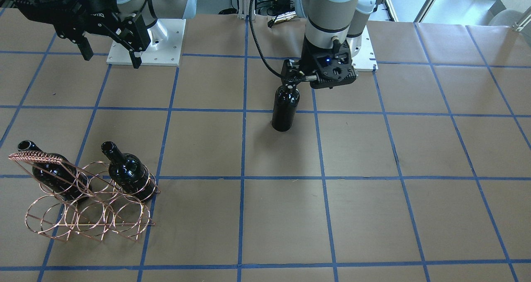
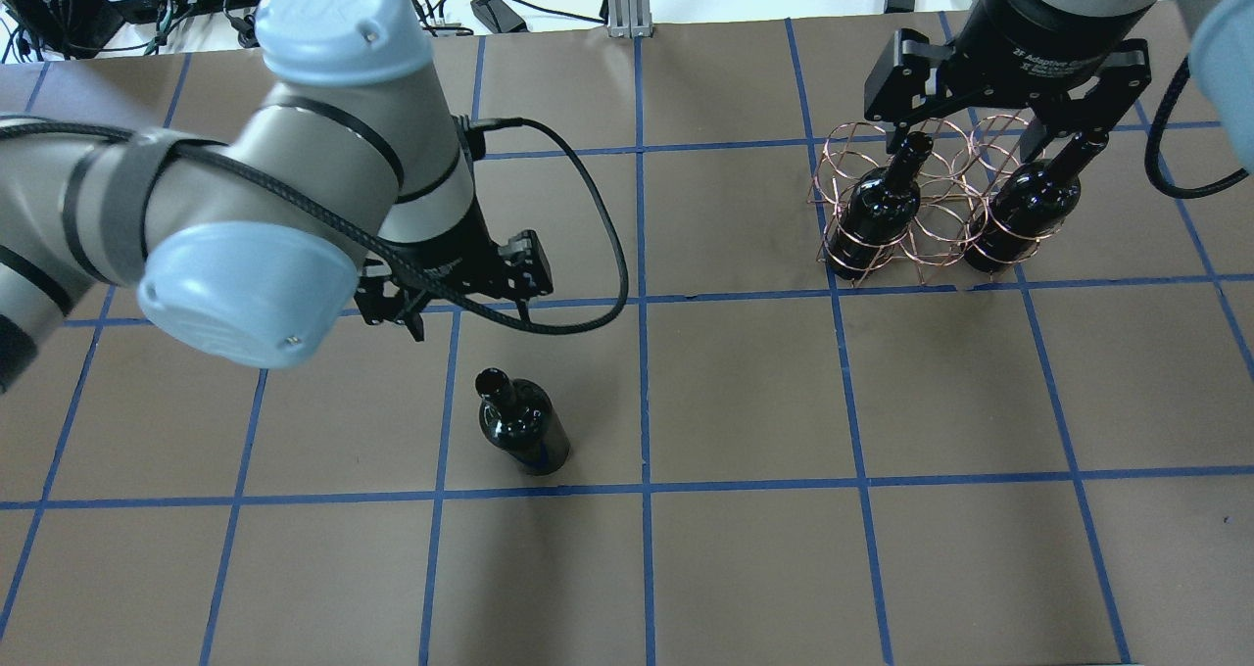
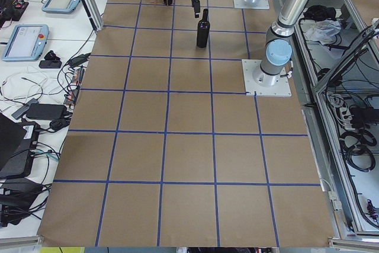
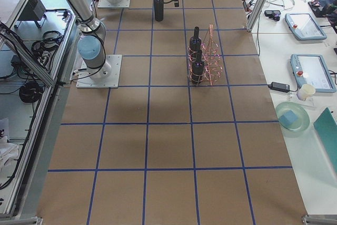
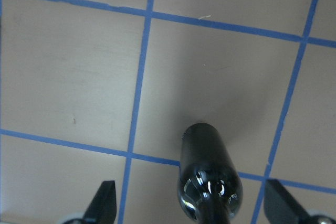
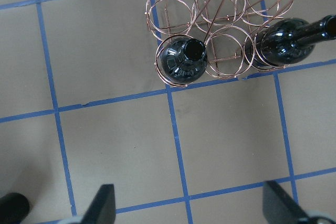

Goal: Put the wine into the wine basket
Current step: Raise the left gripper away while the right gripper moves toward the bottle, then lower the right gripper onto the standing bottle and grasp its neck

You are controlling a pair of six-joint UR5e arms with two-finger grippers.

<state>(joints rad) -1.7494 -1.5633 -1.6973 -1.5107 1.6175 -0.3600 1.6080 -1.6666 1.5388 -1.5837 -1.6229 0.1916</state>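
Note:
A black wine bottle [image 1: 285, 110] stands upright on the brown table, also in the overhead view [image 2: 522, 426]. My left gripper [image 1: 290, 83] is open at its top; in the left wrist view the bottle [image 5: 207, 177] sits between the two spread fingers [image 5: 105, 203], untouched. The copper wire wine basket [image 1: 89, 209] stands apart, also in the overhead view [image 2: 931, 215]. It holds two alike bottles [image 1: 54, 172] [image 1: 128, 172] in its outer rings. My right gripper [image 2: 994, 142] is open and empty, high above the basket [image 6: 220, 9].
Blue tape lines grid the brown table [image 1: 373, 190]. The arm bases [image 1: 145, 45] stand at the table's robot side. The basket's middle rings [image 6: 226, 51] hold nothing. Monitors and cables [image 3: 35, 34] lie beyond the table's far edge.

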